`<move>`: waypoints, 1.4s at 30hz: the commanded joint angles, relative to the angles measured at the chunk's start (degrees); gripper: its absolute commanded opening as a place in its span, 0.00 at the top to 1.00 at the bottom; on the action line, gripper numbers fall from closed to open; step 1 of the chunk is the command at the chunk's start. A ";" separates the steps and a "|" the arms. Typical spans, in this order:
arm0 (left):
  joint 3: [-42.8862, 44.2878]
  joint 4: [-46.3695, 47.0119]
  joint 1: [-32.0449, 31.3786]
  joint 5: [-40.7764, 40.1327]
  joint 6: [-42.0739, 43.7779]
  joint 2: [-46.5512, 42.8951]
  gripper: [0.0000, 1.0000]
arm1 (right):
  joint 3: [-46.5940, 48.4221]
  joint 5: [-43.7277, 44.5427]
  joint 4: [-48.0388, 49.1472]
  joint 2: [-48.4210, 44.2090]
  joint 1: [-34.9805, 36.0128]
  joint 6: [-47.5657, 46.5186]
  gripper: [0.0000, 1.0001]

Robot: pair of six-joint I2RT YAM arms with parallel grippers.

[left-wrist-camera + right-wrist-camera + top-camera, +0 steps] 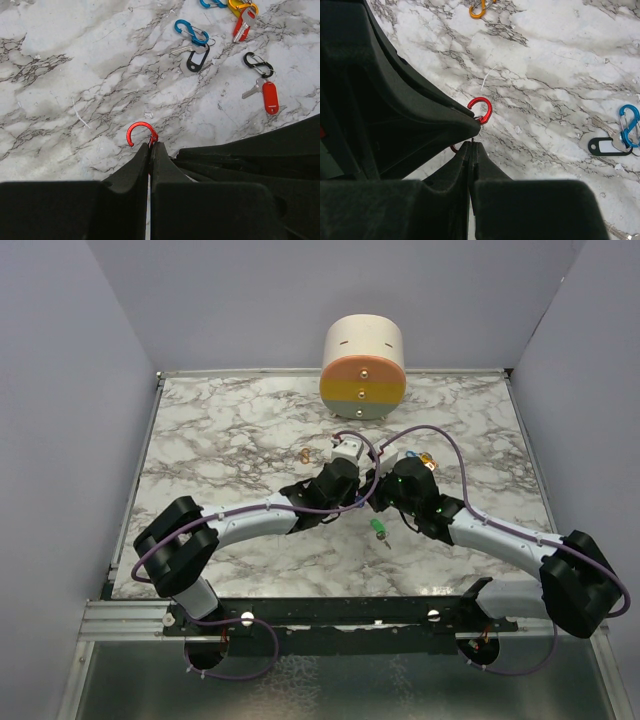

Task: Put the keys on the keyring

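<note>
My left gripper [150,146] is shut on the middle of a red S-shaped clip keyring [140,131], whose open hook sticks out above the marble. My right gripper [471,142] is shut tip to tip against it, and the same red clip [486,109] shows just beyond. Only a thin dark sliver shows at the right tips. Both grippers meet mid-table [365,488]. A green key [379,530] lies on the table just in front of them. Other keys lie beyond: a black one [198,58] on a blue clip [191,31] and a red one [270,97] on a black clip [258,64].
A round drawer unit [363,368] with orange, yellow and grey fronts stands at the back edge. An orange clip [477,11] lies alone left of the grippers. Another red key [244,25] on a yellow clip sits far right. Grey walls enclose the marble table [220,440].
</note>
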 commanded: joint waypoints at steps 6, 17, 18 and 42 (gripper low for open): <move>2.28 0.16 -0.30 -1.80 0.78 -0.26 1.00 | -0.13 -1.81 1.88 -1.86 0.64 -0.91 0.99; 2.12 0.32 -0.02 -2.73 0.85 -0.06 1.00 | -0.36 -2.07 1.61 -2.53 0.96 -1.09 0.99; 2.15 0.33 0.08 -2.74 0.87 -0.07 1.00 | -0.37 -2.07 1.62 -2.55 0.96 -1.09 0.99; 1.51 0.28 2.09 -4.87 -0.36 -1.84 0.41 | -0.37 -0.81 1.60 -2.06 0.98 -0.74 0.99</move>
